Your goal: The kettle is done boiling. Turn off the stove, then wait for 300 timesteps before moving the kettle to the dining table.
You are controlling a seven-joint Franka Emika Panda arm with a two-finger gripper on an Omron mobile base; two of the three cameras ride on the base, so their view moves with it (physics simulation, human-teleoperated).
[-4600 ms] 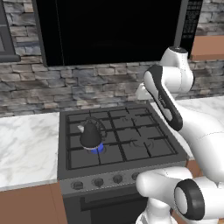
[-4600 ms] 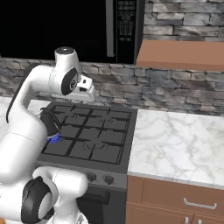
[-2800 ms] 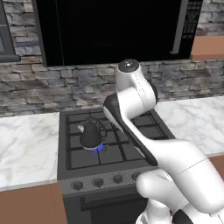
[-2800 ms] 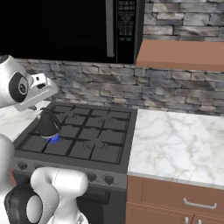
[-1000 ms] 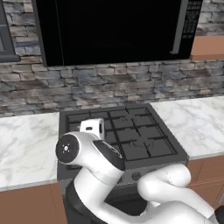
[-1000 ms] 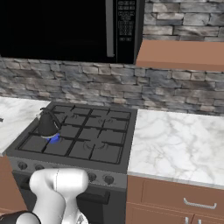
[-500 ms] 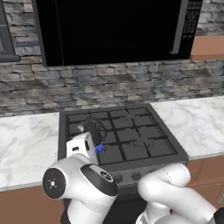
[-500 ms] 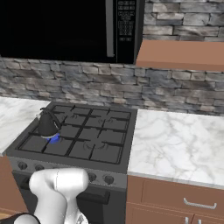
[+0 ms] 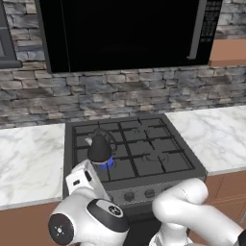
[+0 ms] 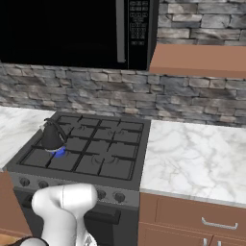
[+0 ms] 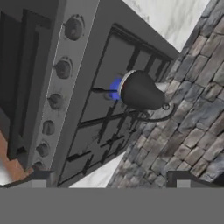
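Note:
The small black kettle (image 9: 99, 148) (image 10: 52, 136) (image 11: 140, 90) stands on the front-left burner of the dark grey stove (image 9: 144, 158) (image 10: 101, 153), over a blue flame (image 9: 108, 163) (image 11: 115, 88). My arm (image 9: 91, 216) bends low in front of the stove's left front. In the rolled hand view my gripper (image 11: 109, 181) is open and holds nothing. Its fingertips (image 11: 39, 177) stand wide apart, off the front panel's row of round knobs (image 11: 55, 101). The dining table is out of view.
A black microwave (image 9: 125, 33) hangs above the stove. White marble counters (image 9: 29, 158) (image 10: 192, 158) flank it, backed by a grey stone wall. Brown drawers (image 10: 202, 221) sit under the right counter. The oven door (image 11: 22, 78) lies below the knobs.
My hand has sunk from over the front-left burner down to the stove's front edge, the arm folding lower. The kettle has not moved and the flame still burns.

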